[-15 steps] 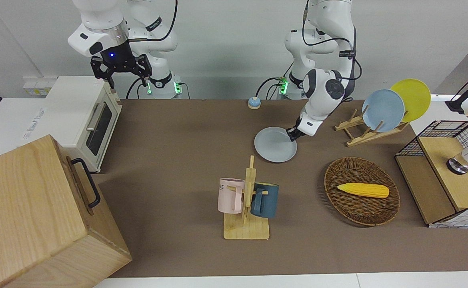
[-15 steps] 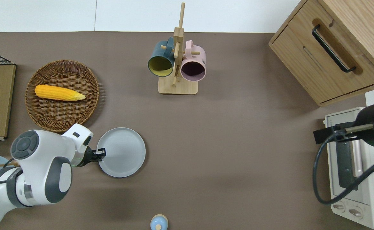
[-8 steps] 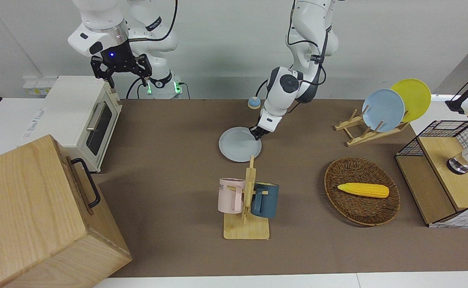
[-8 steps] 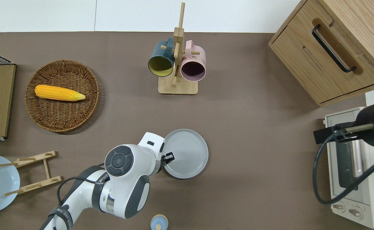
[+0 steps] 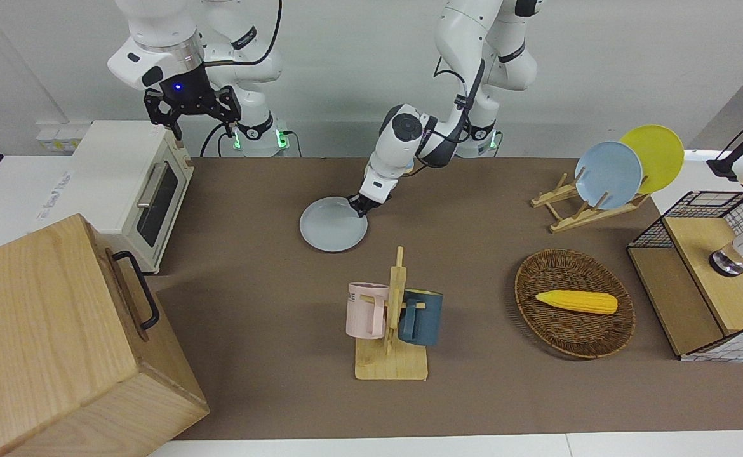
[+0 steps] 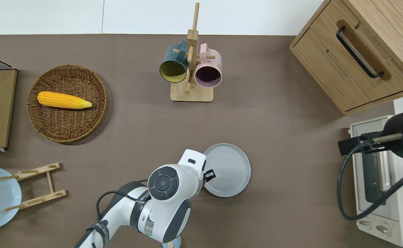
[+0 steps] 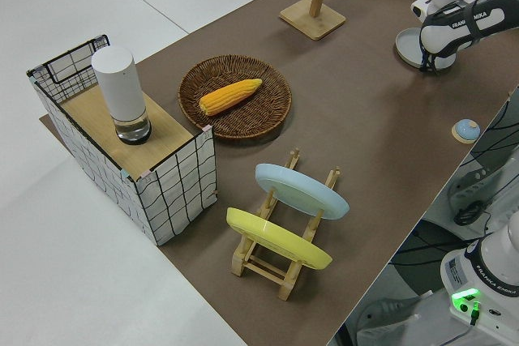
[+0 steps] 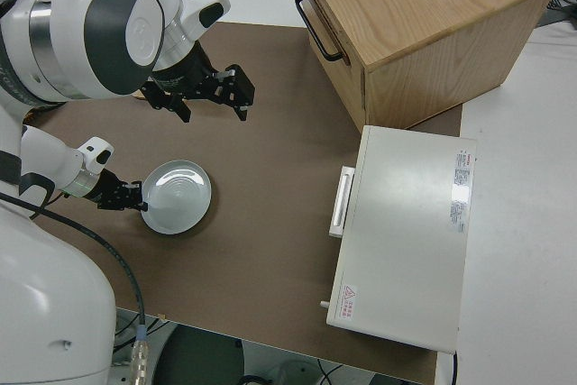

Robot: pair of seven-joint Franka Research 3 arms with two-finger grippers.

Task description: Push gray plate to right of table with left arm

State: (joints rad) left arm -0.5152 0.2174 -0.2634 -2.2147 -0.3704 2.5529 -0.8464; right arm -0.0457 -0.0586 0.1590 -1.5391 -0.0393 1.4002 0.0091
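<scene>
On the brown table (image 5: 270, 190), mid-push step: left gripper (image 6: 209, 175), finger gap cannot be told, touches gray plate (image 6: 226, 170) rim near table centre; right arm parked; next move prob. needs more travel toward right arm's end w/ steady rim contact.

- The front view looks from across the bench (image 5: 270, 209) at both robots. It sees the whole top.
- The overhead view looks straight down. The left arm comes in from the bottom, the right arm from the right edge.
- The left side view looks from high up at one end, slanting along the bench, with the plate rack (image 7: 284, 261) close to it.
- The right side view looks down from beside the right arm, with the oven (image 8: 406, 232) close.
- All four views show the gray plate (image 5: 333, 224).
</scene>
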